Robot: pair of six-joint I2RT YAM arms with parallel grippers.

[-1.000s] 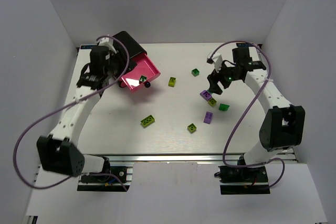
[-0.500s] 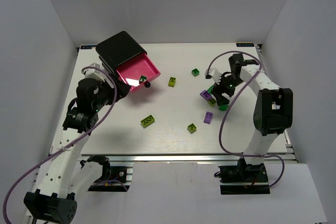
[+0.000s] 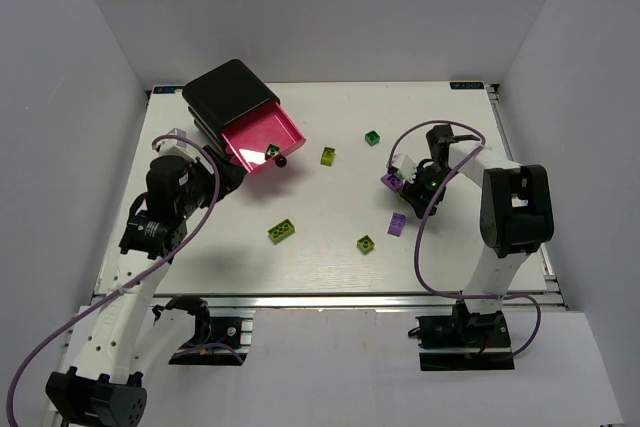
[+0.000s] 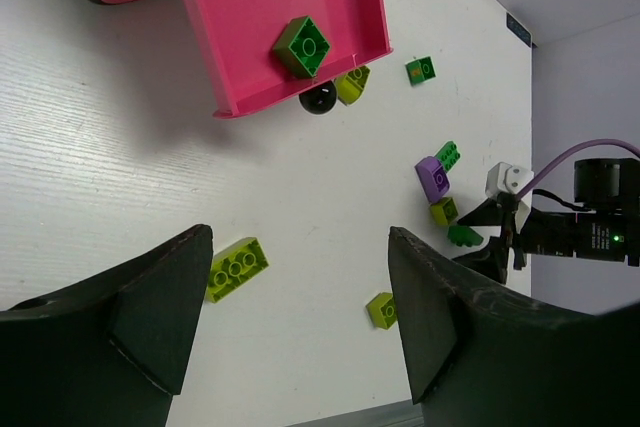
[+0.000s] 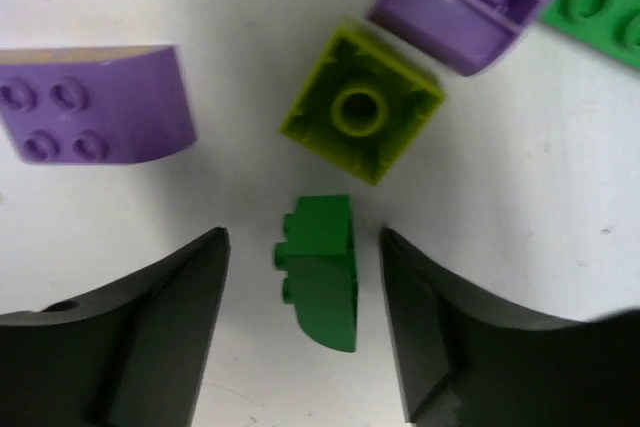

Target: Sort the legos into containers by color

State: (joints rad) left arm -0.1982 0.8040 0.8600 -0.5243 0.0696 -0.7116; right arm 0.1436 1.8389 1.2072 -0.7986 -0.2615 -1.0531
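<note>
Right hand (image 5: 303, 252) is pointing down, fingers (image 5: 150, 337) spread and grasping nothing, straddling a glossy dark green studded brick (image 5: 322, 292) lying sideways on the white tabletop (image 5: 560, 197) beside a lime brick (image 5: 362, 112).

Table top (image 4: 120, 177): white, matt, fine grain seen, painted-wood look. Pink drawer (image 4: 245, 17): smooth plastic, semi-gloss. Purple brick (image 5: 95, 107), lime brick (image 5: 362, 112), dark green brick (image 5: 322, 287): moulded plastic, glossy; highlights noted on purple. Left gripper fingers (image 4: 160, 317): matt black, slightly rough.
</note>
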